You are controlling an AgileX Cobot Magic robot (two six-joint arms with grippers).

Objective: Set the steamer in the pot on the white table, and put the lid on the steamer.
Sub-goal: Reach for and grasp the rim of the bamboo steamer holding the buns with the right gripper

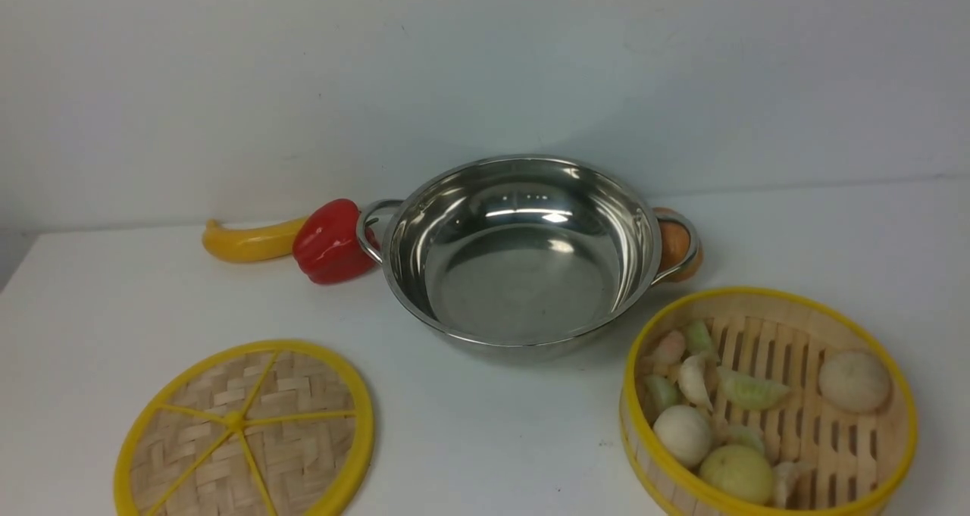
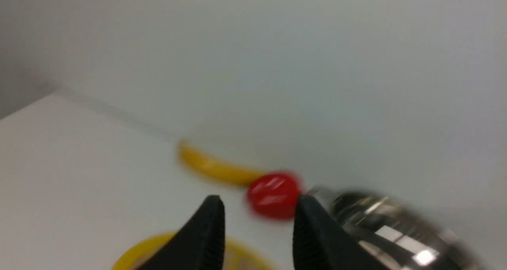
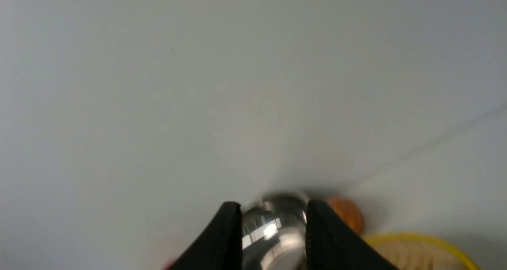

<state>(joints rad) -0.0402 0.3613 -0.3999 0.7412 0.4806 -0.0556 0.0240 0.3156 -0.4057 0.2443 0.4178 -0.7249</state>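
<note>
Steamer [image 1: 765,308], pot [image 1: 523,273] on white table [image 1: 485,440]; left end effector [image 2: 258,200], right end effector [image 3: 273,203] spread.

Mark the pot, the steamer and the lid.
pot [image 1: 523,289], front view, bare inner floor.
steamer [image 1: 826,434], front view, bare slatted floor.
lid [image 1: 236,419], front view, central hub.

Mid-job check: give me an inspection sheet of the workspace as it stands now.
Surface: white table, plain.
Job's things: pot upright at centre, empty; steamer holding toy food, on the table right of the pot, not in it; lid flat on the table, front left.
Clutter: banana and red pepper by the pot's left handle; orange thing behind its right handle.
Grippers: left gripper open, empty; right gripper open, empty.
Cables: nothing seen.
Surroundings: plain pale wall behind the table.
</note>
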